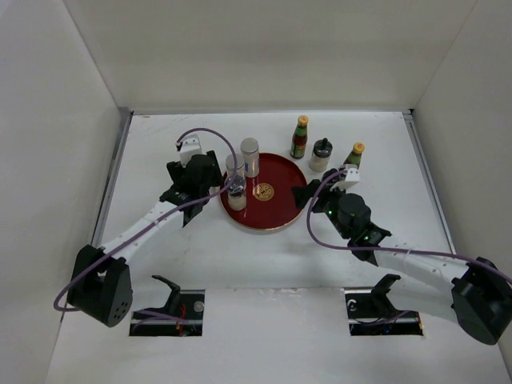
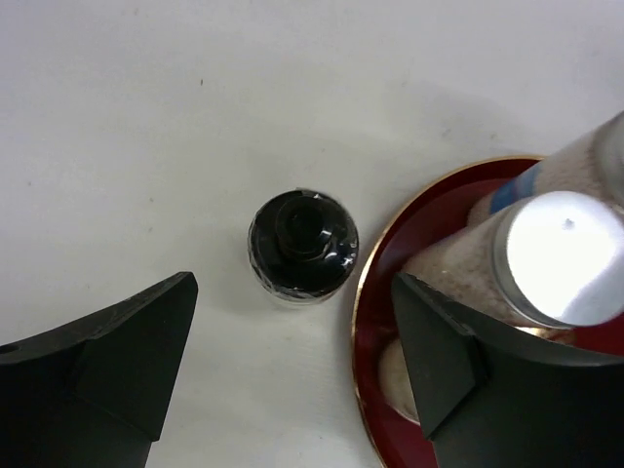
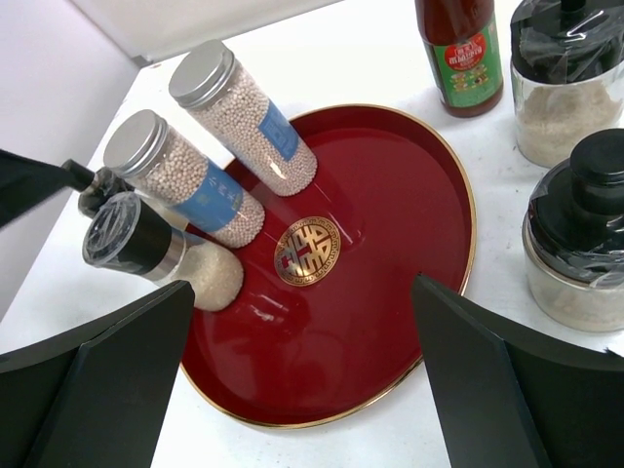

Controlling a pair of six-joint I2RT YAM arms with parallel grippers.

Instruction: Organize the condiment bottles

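My left gripper (image 2: 294,292) is spread wide and grips nothing. A small pale shaker with a black top (image 2: 302,244) stands upright on the white table (image 2: 146,117) between its fingers, just outside the gold rim of the round red plate (image 2: 375,322). My right gripper (image 3: 302,288) is fully spread and empty, facing the plate, where two silver-capped cylindrical shakers (image 3: 229,117) stand beside a clear-capped shaker (image 3: 146,244).

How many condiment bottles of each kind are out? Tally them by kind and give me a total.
Silver-capped shakers: 2
Clear-capped grinder: 1
Black-topped jars: 3
Sauce bottles: 2
Total: 8
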